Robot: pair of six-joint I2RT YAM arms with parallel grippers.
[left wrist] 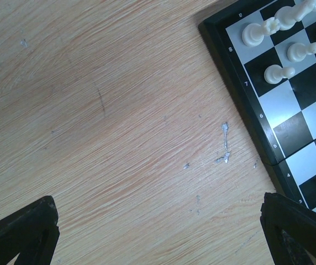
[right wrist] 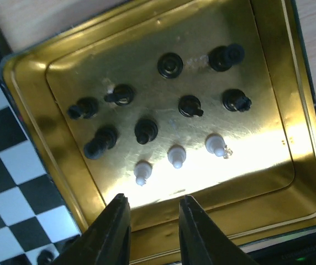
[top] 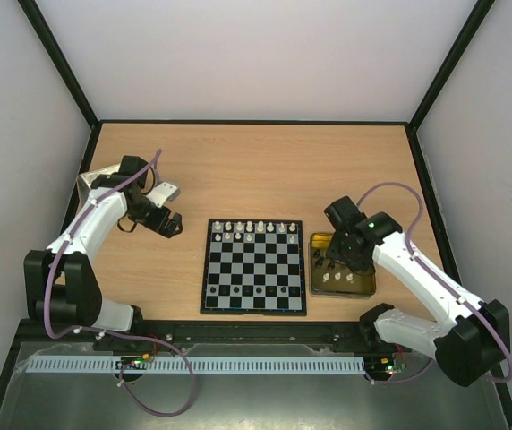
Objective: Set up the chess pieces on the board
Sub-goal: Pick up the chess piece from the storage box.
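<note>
Above tin [right wrist: 31,110], right gripper [right wrist: 152,201] hovers slightly open, empty: pick step. Next, pinch a white piece [right wrist: 175,156]. Left gripper [left wrist: 158,207] wide open.

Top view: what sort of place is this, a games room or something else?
Probably a robotics lab test cell: a wooden table boxed in by plain white panels, a left arm and right arm bolted at its near edge, and a small chessboard beside a gold tin of pieces.
</note>
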